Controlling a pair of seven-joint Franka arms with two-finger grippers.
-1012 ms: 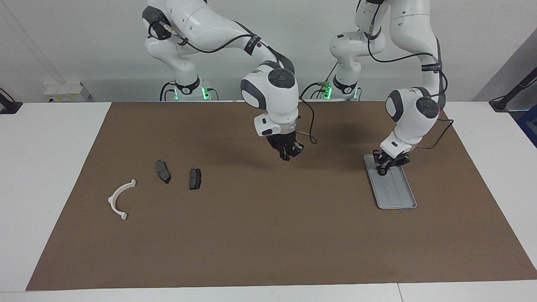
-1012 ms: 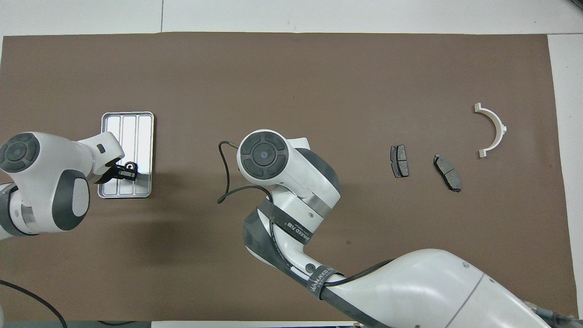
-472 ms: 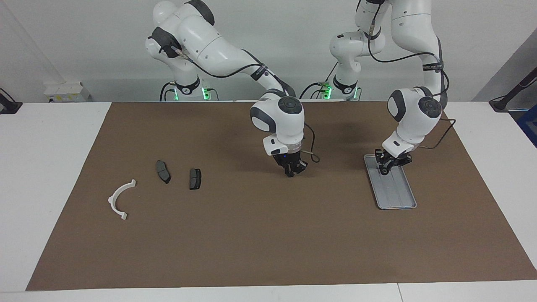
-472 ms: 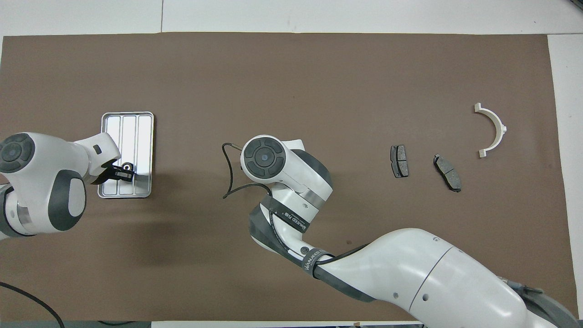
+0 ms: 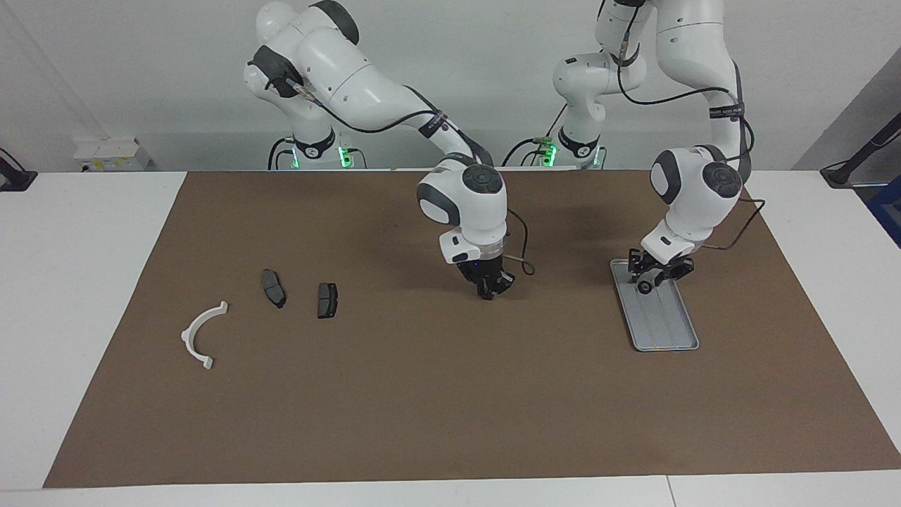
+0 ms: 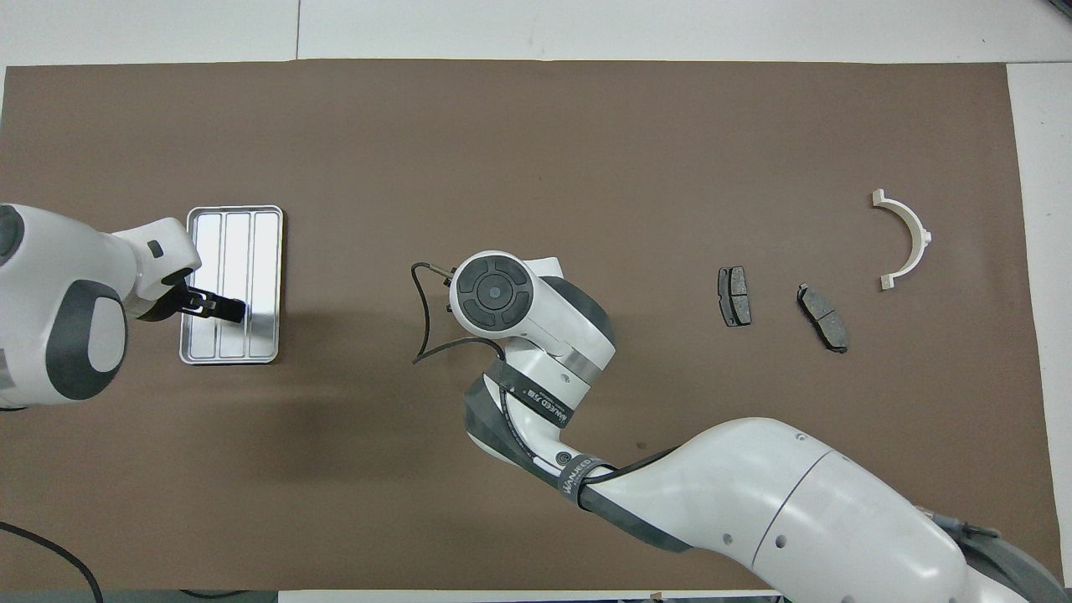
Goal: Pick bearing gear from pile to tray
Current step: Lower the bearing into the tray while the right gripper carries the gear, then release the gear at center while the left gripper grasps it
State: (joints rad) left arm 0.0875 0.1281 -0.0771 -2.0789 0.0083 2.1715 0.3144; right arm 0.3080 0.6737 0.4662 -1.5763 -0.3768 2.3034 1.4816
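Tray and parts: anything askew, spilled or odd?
Nothing stands out. The tray lies flat on the mat, left gripper over its end nearer the robots. Two dark plates and white half-ring lie separate toward the right arm's end. The right gripper, shut, is over mid-mat.

Left gripper (image 5: 659, 270) lets go! A second ago it was pinching the small black round bearing piece (image 5: 644, 287); now its jaws stand apart and the piece sits by itself on the flat silver-grey metal tray (image 5: 669, 331), at the tray's end nearer the robots. The left wrist has risen a little over that end of the tray. Meanwhile the right gripper (image 5: 493, 290) has dropped from well above the middle of the brown mat (image 5: 422, 394) to just over it.
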